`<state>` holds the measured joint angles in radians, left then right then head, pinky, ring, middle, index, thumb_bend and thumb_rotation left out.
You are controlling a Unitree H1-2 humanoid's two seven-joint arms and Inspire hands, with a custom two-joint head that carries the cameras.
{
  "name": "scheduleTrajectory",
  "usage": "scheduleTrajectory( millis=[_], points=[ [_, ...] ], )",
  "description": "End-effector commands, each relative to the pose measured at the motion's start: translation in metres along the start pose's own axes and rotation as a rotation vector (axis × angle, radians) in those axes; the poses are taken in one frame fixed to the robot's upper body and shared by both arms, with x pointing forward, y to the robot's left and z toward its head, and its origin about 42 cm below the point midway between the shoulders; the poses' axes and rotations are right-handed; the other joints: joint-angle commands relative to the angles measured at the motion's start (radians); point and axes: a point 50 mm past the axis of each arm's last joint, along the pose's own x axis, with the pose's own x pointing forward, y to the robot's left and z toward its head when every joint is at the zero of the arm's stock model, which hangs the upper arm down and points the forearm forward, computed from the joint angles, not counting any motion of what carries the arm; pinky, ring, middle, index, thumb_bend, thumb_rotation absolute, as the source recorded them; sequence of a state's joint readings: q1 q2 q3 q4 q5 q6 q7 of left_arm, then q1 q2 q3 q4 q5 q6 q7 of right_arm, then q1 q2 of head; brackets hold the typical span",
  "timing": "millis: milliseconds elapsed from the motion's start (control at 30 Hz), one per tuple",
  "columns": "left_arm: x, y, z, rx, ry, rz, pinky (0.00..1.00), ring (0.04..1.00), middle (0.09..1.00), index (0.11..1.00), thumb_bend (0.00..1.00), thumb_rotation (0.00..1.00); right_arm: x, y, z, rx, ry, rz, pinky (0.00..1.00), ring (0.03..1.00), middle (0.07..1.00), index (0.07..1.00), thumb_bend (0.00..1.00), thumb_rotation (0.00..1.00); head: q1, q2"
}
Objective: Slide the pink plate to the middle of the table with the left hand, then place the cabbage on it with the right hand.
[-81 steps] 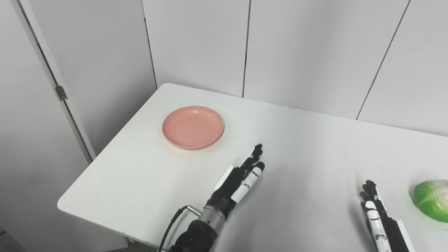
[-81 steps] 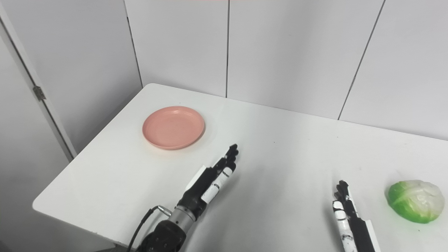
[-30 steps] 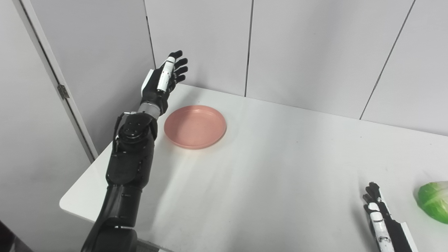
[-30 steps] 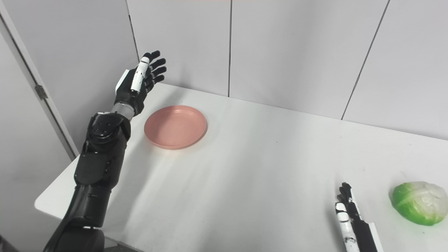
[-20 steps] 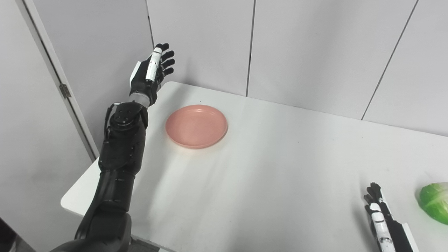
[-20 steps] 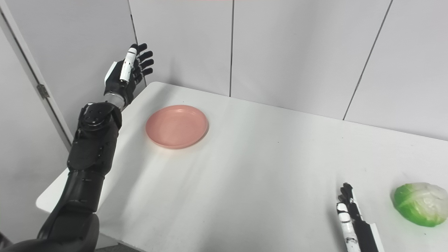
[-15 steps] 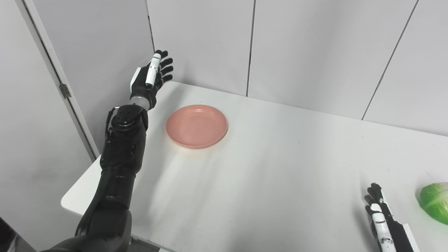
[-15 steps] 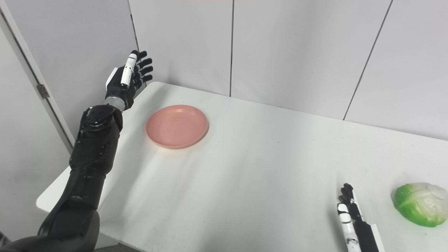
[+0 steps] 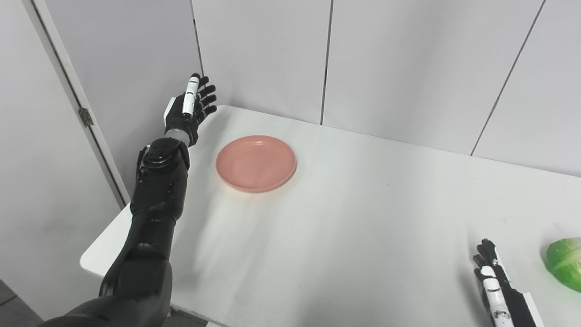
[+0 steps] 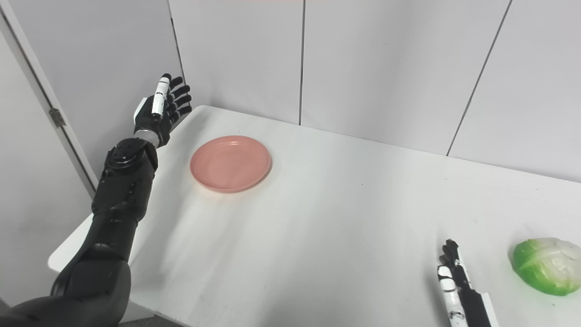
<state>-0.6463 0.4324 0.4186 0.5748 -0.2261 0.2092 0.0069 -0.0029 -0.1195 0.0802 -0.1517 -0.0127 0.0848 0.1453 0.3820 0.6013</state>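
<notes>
The pink plate (image 9: 256,162) lies empty on the white table (image 9: 363,218), towards its far left corner. My left hand (image 9: 189,108) is raised to the left of the plate, near the table's left edge, open with its fingers spread and not touching the plate. The green and white cabbage (image 10: 549,266) rests at the table's right side. My right hand (image 10: 456,286) lies flat near the front edge, just left of the cabbage, open and apart from it.
Grey wall panels (image 9: 408,68) stand right behind the table. A door with a hinge (image 9: 85,117) is at the left, close to my raised left arm. A broad stretch of bare tabletop runs between the plate and the cabbage.
My left arm has swung up from the table's front middle to the far left beside the plate, then sunk slightly. The plate, the cabbage and my right hand stay put.
</notes>
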Motion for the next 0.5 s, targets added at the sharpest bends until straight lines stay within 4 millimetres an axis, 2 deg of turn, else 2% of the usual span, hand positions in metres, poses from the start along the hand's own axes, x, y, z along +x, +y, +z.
scheduleTrajectory(
  millis=[0,200,467],
  points=[
    [0.014,0.007,0.046,-0.012,-0.118,0.021,0.86,0.879,0.87,0.853,0.41,1.0,0.002,0.002,0.012,0.0,-0.028,0.008,1.0,1.0,1.0,1.0,0.13,1.0,0.001,0.001],
    [0.018,0.014,0.038,-0.011,-0.104,0.032,0.86,0.878,0.872,0.856,0.41,1.0,0.002,0.002,0.012,0.0,-0.032,0.01,1.0,1.0,1.0,1.0,0.14,1.0,-0.002,0.005],
    [0.015,0.02,0.012,0.006,-0.046,0.072,0.86,0.862,0.862,0.849,0.41,1.0,0.001,0.002,0.013,0.0,-0.026,0.01,1.0,1.0,1.0,1.0,0.14,1.0,-0.003,0.011]
  ],
)
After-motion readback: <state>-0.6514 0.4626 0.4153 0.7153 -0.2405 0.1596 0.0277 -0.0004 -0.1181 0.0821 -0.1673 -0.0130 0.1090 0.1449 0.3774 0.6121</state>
